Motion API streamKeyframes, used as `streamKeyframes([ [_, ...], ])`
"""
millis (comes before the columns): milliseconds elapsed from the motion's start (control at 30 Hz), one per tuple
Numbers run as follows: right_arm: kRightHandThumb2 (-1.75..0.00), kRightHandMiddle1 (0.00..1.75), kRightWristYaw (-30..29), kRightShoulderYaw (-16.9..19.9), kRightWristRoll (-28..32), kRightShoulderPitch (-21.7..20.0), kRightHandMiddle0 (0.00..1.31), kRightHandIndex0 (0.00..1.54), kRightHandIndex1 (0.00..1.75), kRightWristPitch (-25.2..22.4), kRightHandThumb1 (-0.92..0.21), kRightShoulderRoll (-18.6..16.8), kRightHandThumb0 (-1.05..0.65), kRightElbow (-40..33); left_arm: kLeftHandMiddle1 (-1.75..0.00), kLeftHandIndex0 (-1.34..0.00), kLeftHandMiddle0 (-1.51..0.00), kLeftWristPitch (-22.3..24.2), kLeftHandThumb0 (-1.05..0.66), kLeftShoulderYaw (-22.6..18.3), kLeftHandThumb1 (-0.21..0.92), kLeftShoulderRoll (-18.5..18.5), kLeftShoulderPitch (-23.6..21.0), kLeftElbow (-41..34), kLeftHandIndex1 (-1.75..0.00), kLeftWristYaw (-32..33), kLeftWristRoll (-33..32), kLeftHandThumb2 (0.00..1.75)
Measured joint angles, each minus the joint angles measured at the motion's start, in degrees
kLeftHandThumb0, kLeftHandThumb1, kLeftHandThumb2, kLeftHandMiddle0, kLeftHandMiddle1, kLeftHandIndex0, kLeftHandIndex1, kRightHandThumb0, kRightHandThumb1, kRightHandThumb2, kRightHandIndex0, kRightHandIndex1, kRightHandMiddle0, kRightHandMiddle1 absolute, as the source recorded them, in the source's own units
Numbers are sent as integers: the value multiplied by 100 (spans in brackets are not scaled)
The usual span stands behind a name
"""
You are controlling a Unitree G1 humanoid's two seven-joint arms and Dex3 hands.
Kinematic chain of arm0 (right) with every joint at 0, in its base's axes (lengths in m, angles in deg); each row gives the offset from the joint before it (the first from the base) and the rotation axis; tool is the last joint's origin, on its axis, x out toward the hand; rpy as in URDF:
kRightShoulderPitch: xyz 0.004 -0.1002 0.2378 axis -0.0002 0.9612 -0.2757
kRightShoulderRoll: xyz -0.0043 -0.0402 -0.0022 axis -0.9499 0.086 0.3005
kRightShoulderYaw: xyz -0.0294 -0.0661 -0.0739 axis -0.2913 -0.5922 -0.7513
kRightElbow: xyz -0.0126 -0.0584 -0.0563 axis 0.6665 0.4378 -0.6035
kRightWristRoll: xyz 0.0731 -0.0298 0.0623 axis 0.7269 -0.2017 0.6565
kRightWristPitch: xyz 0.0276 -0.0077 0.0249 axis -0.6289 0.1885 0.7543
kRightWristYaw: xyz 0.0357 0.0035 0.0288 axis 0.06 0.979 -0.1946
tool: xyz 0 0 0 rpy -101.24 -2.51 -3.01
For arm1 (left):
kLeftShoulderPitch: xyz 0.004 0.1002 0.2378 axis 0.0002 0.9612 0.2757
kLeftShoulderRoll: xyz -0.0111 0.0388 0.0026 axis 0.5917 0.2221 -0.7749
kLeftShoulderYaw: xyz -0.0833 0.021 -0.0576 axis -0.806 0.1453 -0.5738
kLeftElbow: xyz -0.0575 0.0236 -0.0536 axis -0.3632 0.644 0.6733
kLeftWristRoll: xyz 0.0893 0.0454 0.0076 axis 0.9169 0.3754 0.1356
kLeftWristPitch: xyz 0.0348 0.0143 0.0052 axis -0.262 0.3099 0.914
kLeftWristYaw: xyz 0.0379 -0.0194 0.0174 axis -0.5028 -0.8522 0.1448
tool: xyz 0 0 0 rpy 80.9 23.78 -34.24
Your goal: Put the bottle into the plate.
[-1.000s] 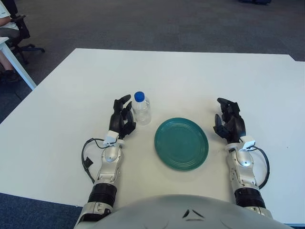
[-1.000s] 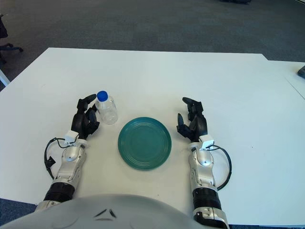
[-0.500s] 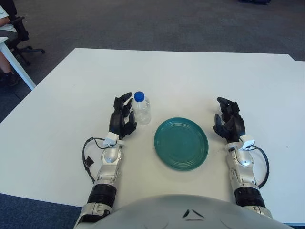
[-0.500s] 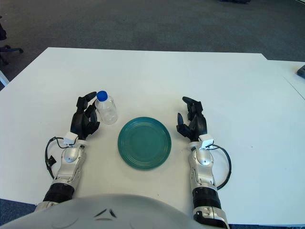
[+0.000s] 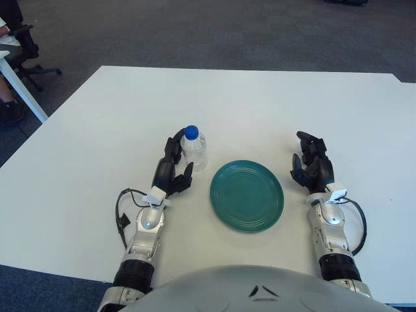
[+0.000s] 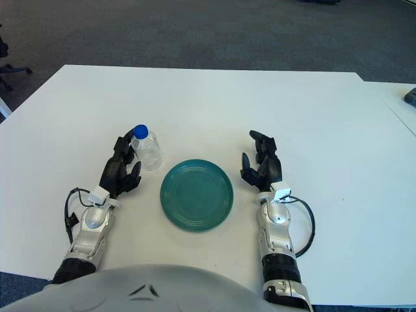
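Note:
A small clear bottle (image 5: 194,149) with a blue cap stands upright on the white table (image 5: 247,104), just left of a round teal plate (image 5: 247,195). The plate holds nothing. My left hand (image 5: 174,165) is right beside the bottle on its left, fingers spread and reaching along its side, not closed around it. My right hand (image 5: 312,165) rests to the right of the plate, fingers relaxed and holding nothing. The same scene shows in the right eye view, with the bottle (image 6: 147,149) and plate (image 6: 197,194).
The table's left edge runs diagonally past a chair and a person's legs (image 5: 14,45) at the far left. Dark carpet (image 5: 214,29) lies beyond the far edge. A dark object (image 6: 410,95) sits on another table at the far right.
My left hand has moved right and slightly back, closing in on the bottle's left side. The bottle, plate and right hand have not moved.

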Motion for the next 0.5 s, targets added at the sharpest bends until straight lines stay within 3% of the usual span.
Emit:
streamKeyframes([
  [500,-68,76,-144,-1,-135,-119,0,49,7,50,-86,50,-48,161,0,0,0,325,-105,251,92,637,291,-278,0,322,1269,46],
])
